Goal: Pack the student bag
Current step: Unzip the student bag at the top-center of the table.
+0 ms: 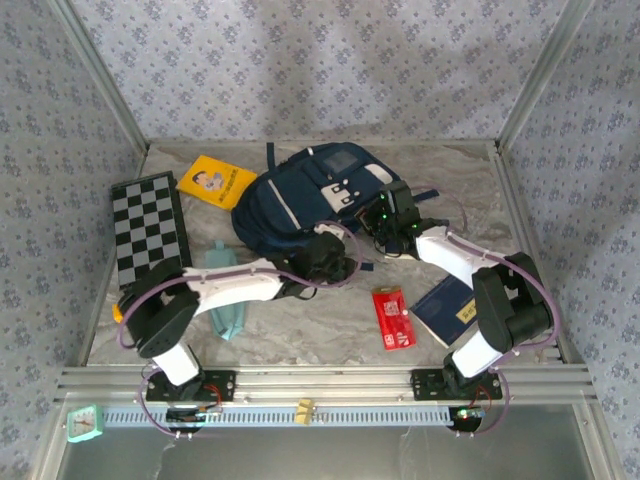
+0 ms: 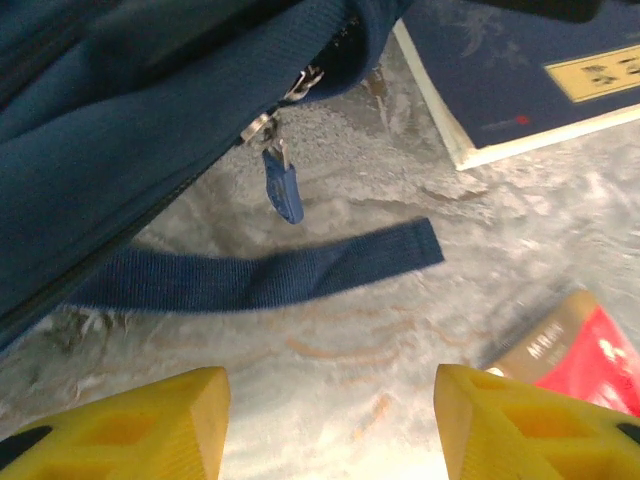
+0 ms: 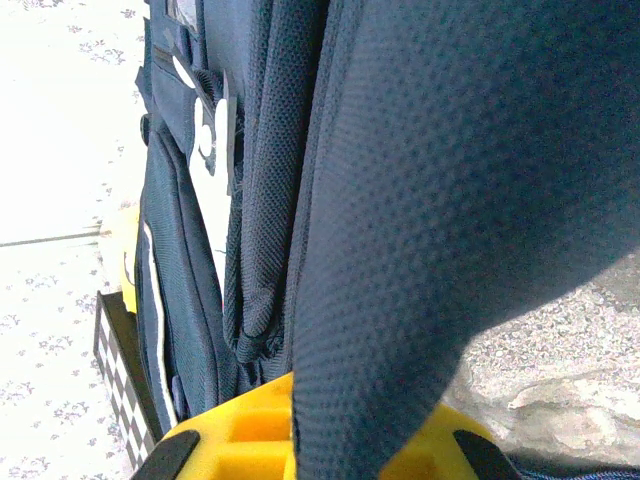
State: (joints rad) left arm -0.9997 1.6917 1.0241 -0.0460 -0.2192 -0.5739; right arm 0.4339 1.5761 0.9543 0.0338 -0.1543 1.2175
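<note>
Bright, even, diffuse light falls from above on the marble worktop (image 1: 300,320), leaving only soft shadows beside the student bag (image 1: 300,200) and no glare, while the frame posts (image 1: 100,75) lean outward toward the upper corners from lens distortion. In the left wrist view the light is cooler and flatter. The loose webbing strap (image 2: 260,275) and zip pull (image 2: 283,190) look slightly smeared, and the yellow left gripper (image 2: 330,430) at the bottom edge is out of focus. In the right wrist view the upper left is washed out almost to white, while the dark shoulder strap (image 3: 440,230) shows crisp mesh and throws a soft-edged shadow at lower right.
</note>
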